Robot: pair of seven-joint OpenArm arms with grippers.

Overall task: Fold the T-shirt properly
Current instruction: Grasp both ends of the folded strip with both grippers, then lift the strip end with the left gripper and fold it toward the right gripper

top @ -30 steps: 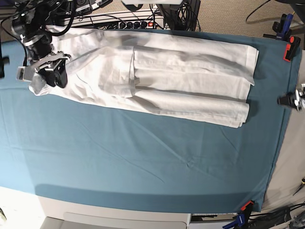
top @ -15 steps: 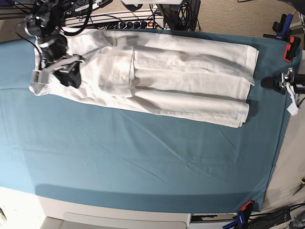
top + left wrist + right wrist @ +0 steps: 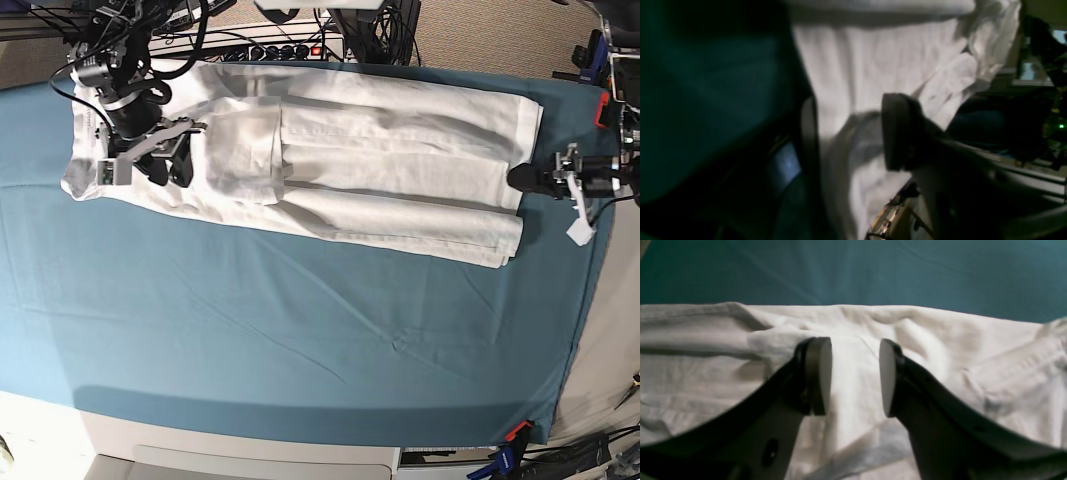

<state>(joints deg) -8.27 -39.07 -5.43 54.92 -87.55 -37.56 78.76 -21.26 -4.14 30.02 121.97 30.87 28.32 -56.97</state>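
Note:
The white T-shirt [image 3: 380, 160] lies folded lengthwise along the back of the teal table cloth [image 3: 300, 330], collar end at the left and hem at the right. My right gripper [image 3: 170, 168] hovers over the shirt's left part, open, with bare fabric between its pads [image 3: 855, 376]. In the right wrist view the T-shirt [image 3: 940, 340] fills the lower frame. My left gripper [image 3: 522, 180] is at the shirt's right hem edge, well above the cloth. In the left wrist view this gripper [image 3: 850, 133] stands open, and the T-shirt [image 3: 873, 66] spreads out beyond and between its fingers.
Red clamps [image 3: 607, 105] pin the cloth at the right edge, and a blue and orange one [image 3: 508, 445] holds the front corner. A power strip and cables [image 3: 280, 48] run behind the shirt. A white housing [image 3: 250, 462] sits below the front edge.
My right gripper has slid rightward from the shirt's left end onto its body. My left gripper has come in from the right edge to the shirt's hem.

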